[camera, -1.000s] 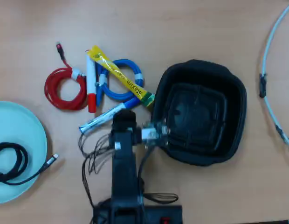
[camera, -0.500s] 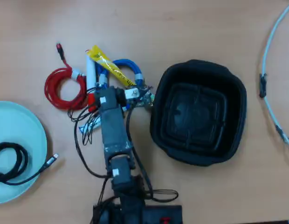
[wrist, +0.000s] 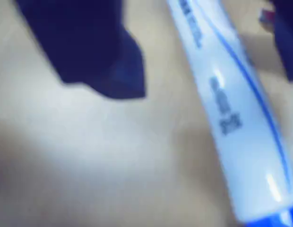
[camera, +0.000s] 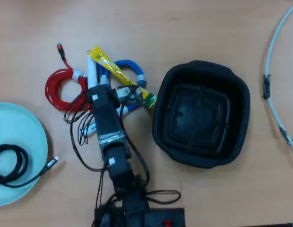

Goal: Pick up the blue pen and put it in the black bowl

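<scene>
The arm has swung from the black squarish plastic bowl (camera: 201, 120) toward nine o'clock, over the slim white blue-printed pen (wrist: 231, 104). The tool (camera: 119, 101) (blurred) straddles it, spread and empty; closing comes next.

Black, boxy arm links (camera: 107, 124) chained from a black base (camera: 139, 216) at the overhead view's bottom edge, with small white labels on the motor blocks. Thin black cables (camera: 79, 126) looping loosely alongside and near the base. Dark, blurred gripper finger (wrist: 87, 45) in the wrist view.
</scene>
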